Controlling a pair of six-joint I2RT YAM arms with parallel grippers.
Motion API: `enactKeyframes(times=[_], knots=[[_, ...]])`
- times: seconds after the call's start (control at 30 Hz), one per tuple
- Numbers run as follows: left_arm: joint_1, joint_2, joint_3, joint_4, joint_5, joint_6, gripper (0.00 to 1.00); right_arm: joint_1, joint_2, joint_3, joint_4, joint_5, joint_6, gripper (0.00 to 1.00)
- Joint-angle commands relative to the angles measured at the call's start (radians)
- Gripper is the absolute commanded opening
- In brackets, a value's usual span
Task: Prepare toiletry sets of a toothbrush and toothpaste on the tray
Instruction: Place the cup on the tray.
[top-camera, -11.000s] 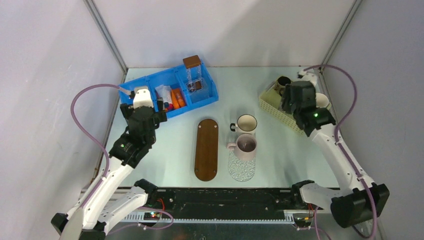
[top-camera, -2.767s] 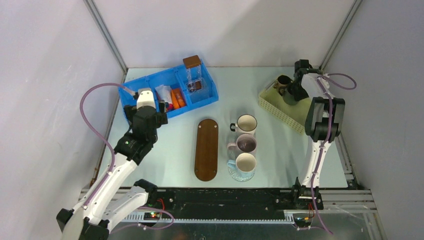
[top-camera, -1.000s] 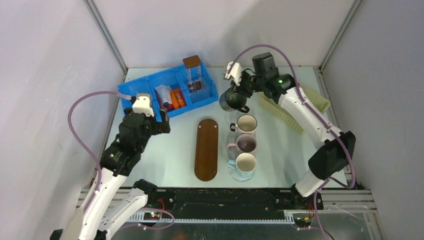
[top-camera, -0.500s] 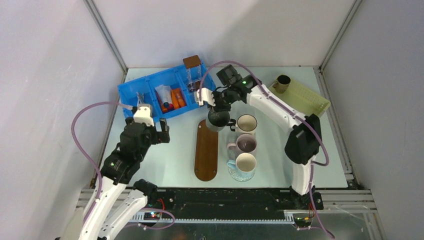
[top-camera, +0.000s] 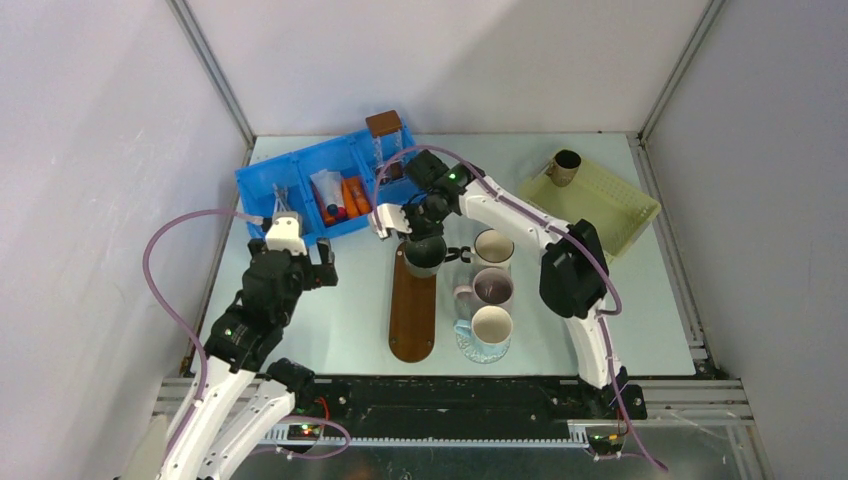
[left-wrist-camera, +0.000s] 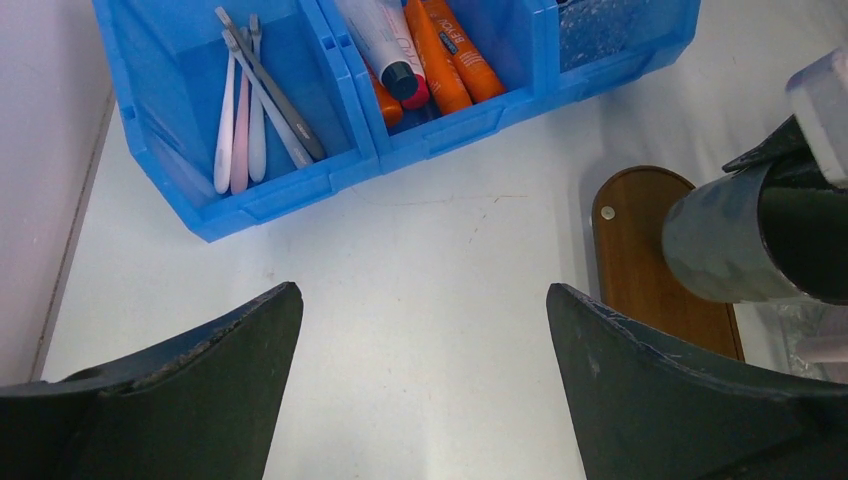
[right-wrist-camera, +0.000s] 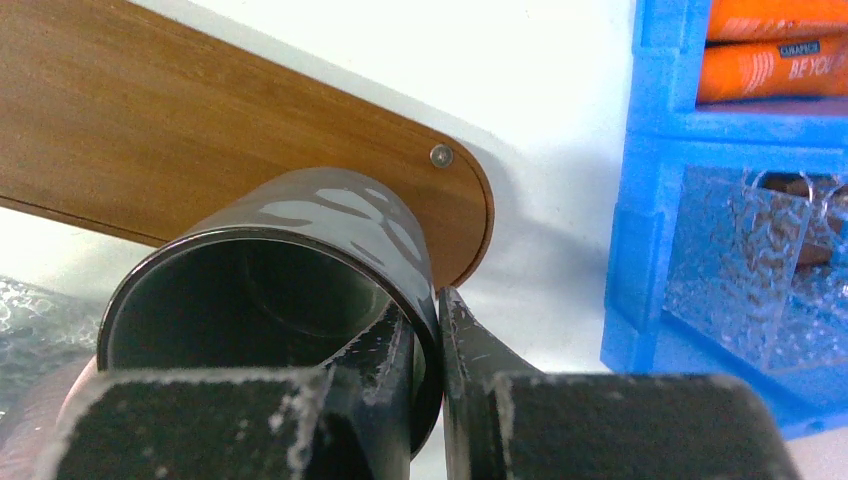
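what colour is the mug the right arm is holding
Glossy dark grey mug, clearest in the right wrist view.

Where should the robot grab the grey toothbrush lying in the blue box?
Take the thin grey toothbrush around the middle of its handle, coming straight down from above. It lies flat and slanted among the paler brushes. The walls of the blue plastic bin block a sideways approach.

blue bin (left-wrist-camera: 270, 195), orange toothpaste (left-wrist-camera: 445, 45), brown tray (top-camera: 410, 310)
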Motion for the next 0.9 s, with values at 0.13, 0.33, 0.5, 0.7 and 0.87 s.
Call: enactKeyframes(times=[0.13,0.33,0.5,0.7,0.87], knots=[[0.006,0.005,-0.003,0.031,-0.016,0.001,1.0,0.028,0.057,0.078,0.045,-0.047,-0.042,0.07],[0.006,0.015,-0.003,0.033,-0.005,0.003,0.99,0.031,0.089,0.082,0.068,-0.055,-0.042,0.16],[0.005,0.027,-0.003,0.032,0.002,0.004,1.0,0.031,0.092,0.08,0.076,-0.049,-0.035,0.29],[0.007,0.055,0.007,0.036,0.033,0.003,1.0,0.026,0.042,0.096,0.052,-0.059,-0.032,0.45],[0.006,0.126,0.057,0.032,0.103,-0.034,1.0,0.004,-0.06,0.07,0.058,-0.12,0.01,0.58]])
